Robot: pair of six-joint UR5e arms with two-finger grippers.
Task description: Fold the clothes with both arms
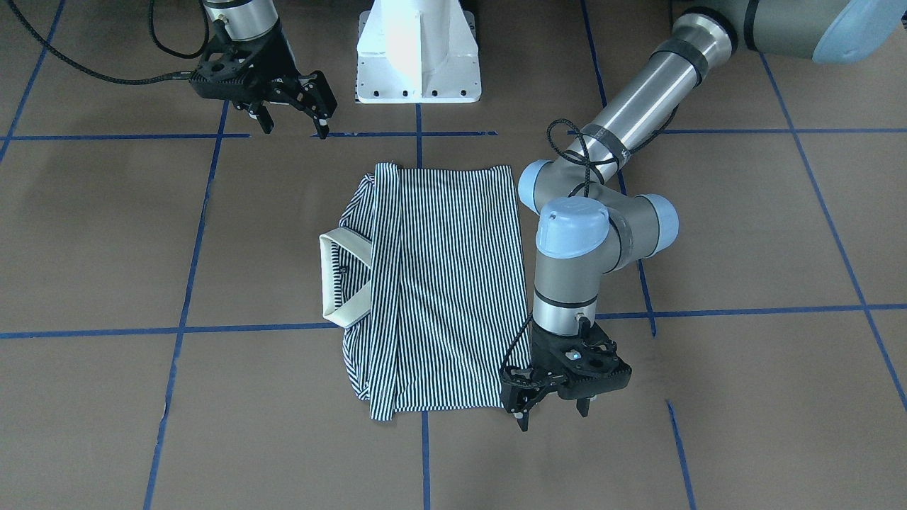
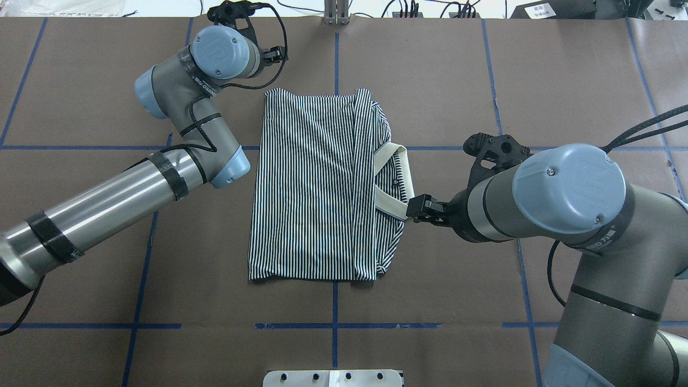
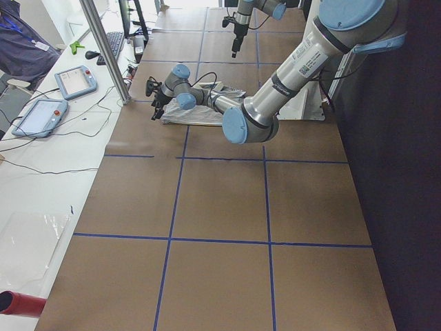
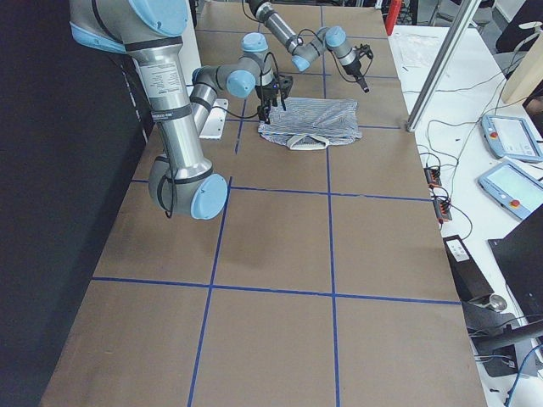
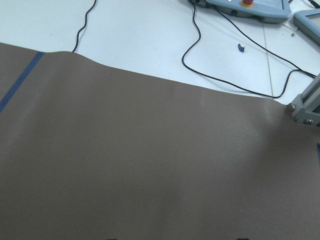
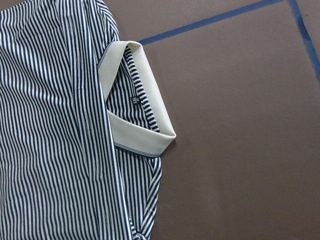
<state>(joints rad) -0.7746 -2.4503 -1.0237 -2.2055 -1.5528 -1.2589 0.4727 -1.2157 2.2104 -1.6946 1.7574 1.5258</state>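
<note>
The striped polo shirt lies flat on the brown table, folded into a long rectangle. Its cream collar sticks out on the robot's right side. My left gripper is open and empty, fingers pointing down just beside the shirt's far left corner. My right gripper is open and empty, raised near the collar side. The right wrist view looks down on the collar and stripes, with no fingers showing. The left wrist view shows bare table and part of the side table beyond.
The white pedestal base stands at the robot's edge of the table. Blue tape lines grid the brown surface. A side table with teach pendants and cables runs along the far side, behind a metal post.
</note>
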